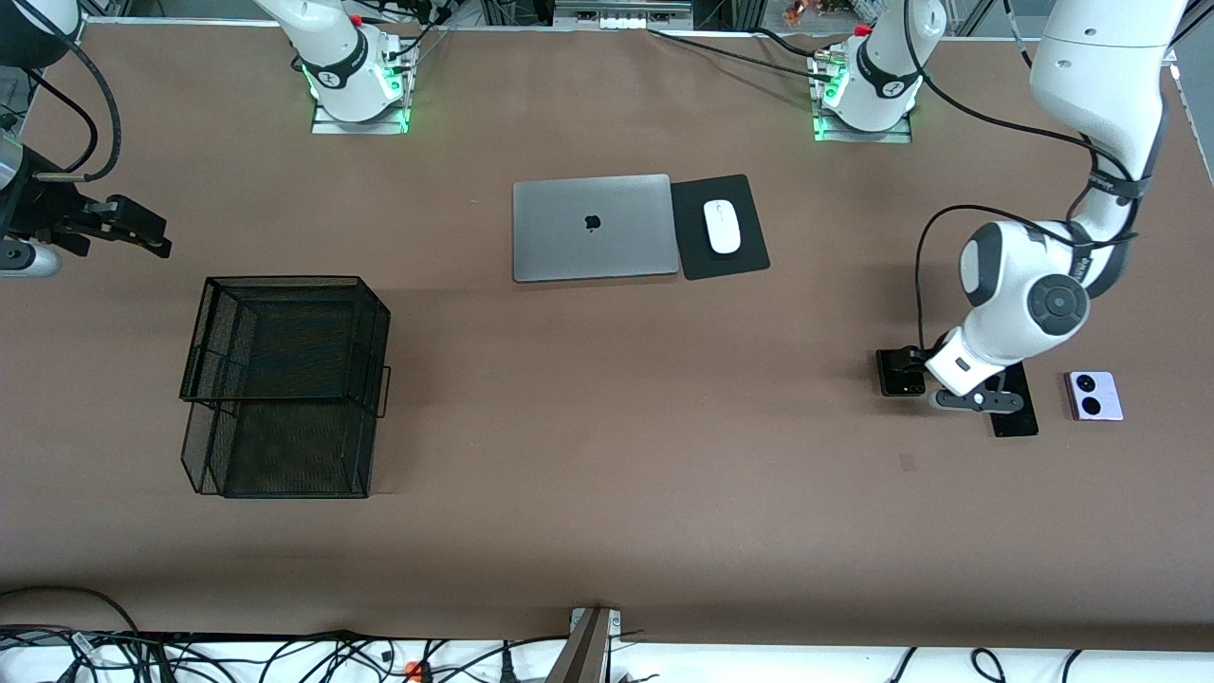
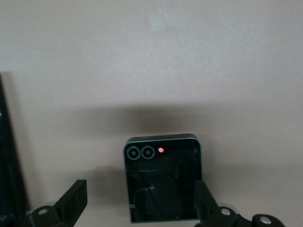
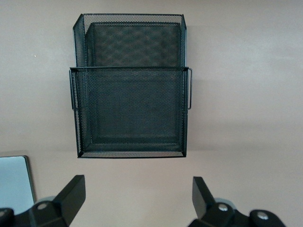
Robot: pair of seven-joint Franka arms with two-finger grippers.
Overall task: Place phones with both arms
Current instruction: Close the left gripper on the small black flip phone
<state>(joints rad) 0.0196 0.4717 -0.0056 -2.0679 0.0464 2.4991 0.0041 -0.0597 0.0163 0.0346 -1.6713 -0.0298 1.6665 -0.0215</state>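
The small black flip phone [image 1: 899, 372] lies on the brown table at the left arm's end. The long black slab phone [image 1: 1015, 413] lies beside it, partly under the left arm. The lilac-white flip phone [image 1: 1095, 396] lies closest to that end of the table. My left gripper [image 1: 918, 372] is low over the black flip phone and open. In the left wrist view the gripper [image 2: 138, 201] straddles the phone [image 2: 162, 177], which sits close to one finger [image 2: 203, 198]. My right gripper [image 1: 142, 230] hangs open and empty over the right arm's end of the table, also seen in its wrist view [image 3: 137, 198].
A black two-tier wire mesh basket [image 1: 285, 281] stands toward the right arm's end; it also shows in the right wrist view [image 3: 130, 68]. A shut grey laptop [image 1: 593, 228] and a white mouse [image 1: 723, 226] on a black pad [image 1: 749, 251] lie mid-table, nearer the arm bases.
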